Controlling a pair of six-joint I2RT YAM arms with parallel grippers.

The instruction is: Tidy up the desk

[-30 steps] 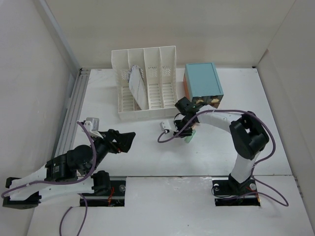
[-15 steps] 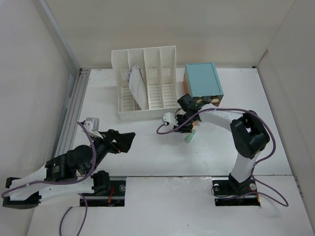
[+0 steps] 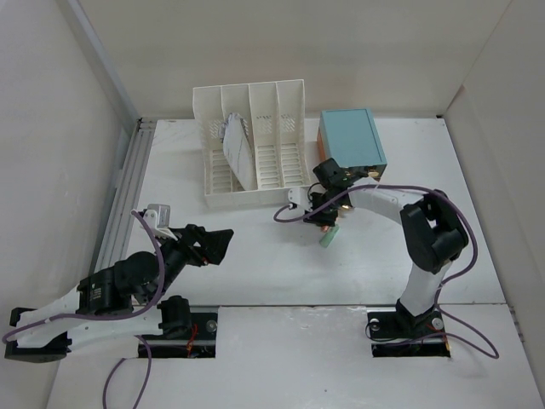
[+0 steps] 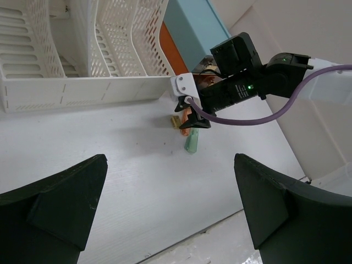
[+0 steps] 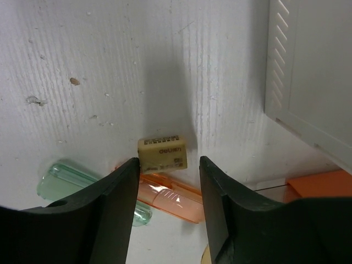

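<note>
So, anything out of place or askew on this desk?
Yes. An eraser, an orange pen and a green pen lie loose in a clump on the desk beside the teal drawer box. In the file rack, a sheet leans crookedly.

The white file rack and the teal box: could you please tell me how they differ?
The file rack is white, perforated and open-topped, with papers leaning inside; the teal box has a solid closed top. The rack is wider than the box. Both stand at the far side of the desk.
</note>
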